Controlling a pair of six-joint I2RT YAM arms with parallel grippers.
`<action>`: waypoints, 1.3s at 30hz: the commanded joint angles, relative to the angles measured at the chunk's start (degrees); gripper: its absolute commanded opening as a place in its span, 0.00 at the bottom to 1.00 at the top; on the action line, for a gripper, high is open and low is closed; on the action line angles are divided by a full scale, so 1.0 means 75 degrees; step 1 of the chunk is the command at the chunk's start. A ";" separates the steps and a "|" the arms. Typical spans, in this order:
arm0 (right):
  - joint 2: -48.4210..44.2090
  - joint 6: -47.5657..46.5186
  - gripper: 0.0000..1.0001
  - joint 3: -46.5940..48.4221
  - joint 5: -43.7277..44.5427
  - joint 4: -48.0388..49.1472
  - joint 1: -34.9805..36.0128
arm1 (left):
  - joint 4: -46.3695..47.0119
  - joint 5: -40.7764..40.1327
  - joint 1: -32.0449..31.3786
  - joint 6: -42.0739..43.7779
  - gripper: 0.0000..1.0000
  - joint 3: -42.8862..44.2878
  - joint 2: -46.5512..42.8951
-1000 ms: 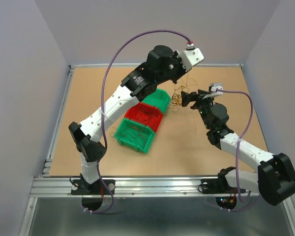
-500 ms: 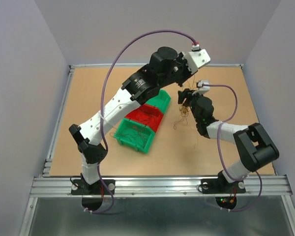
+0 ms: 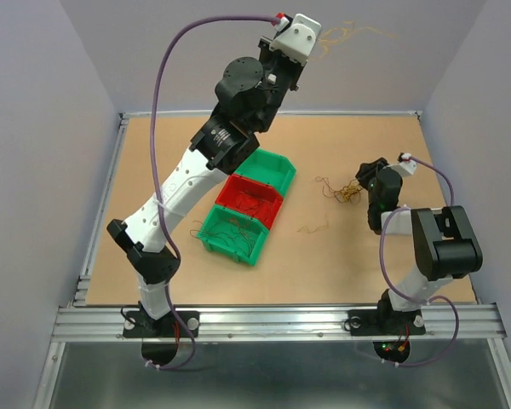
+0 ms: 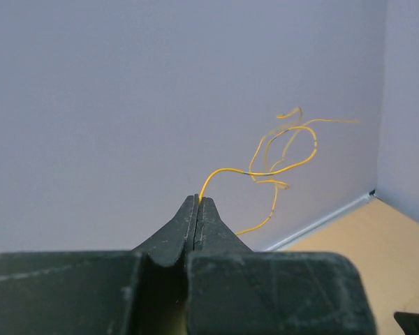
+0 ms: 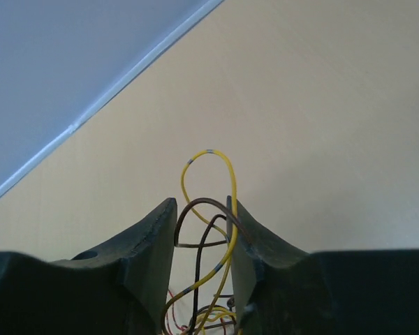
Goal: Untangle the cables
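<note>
A single yellow cable (image 4: 279,150) curls in the air against the back wall, and my left gripper (image 4: 197,200) is shut on its end. In the top view that left gripper (image 3: 317,43) is raised high above the table's far edge, the yellow cable (image 3: 351,34) trailing to its right. A small clump of brown and yellow cables (image 3: 345,192) lies on the table at the right. My right gripper (image 3: 368,183) is down at that clump. Its jaws stand apart around a yellow loop (image 5: 209,174) and a brown cable (image 5: 195,206). One loose strand (image 3: 311,227) lies mid-table.
Three bins sit in a diagonal row left of centre: a green one (image 3: 288,175), a red one (image 3: 275,207) and a nearer green one (image 3: 226,247), the last two with thin wires inside. Grey walls close in the table at the back and both sides.
My left arm has risen high and back, pulling one yellow cable free of the clump. My right arm has swung right and down to the table, its jaws now closer together around the clump.
</note>
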 commanded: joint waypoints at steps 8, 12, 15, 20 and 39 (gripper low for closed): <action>-0.0468 0.0348 0.97 -0.0347 -0.0480 0.0293 -0.0188 | 0.1020 -0.0095 0.0507 0.0078 0.00 -0.0070 0.0124; -0.0866 0.0102 1.00 -0.0522 -0.0760 0.0304 -0.0188 | 0.0961 0.0222 0.0624 0.0301 0.00 -0.0548 0.0218; -0.1253 -0.0038 1.00 -0.0698 -0.0831 0.0328 -0.0188 | 0.0973 0.0456 0.0788 0.0220 0.00 -0.1262 0.0171; -0.1804 -0.0285 1.00 -0.1049 -0.0901 0.0444 -0.0188 | 0.1428 0.1205 0.1186 -0.0085 0.00 -0.2716 -0.0086; -0.2215 -0.0496 1.00 -0.1425 -0.1733 0.1136 -0.0177 | 0.5390 0.3795 0.2885 -0.0261 0.00 -0.8084 -0.1339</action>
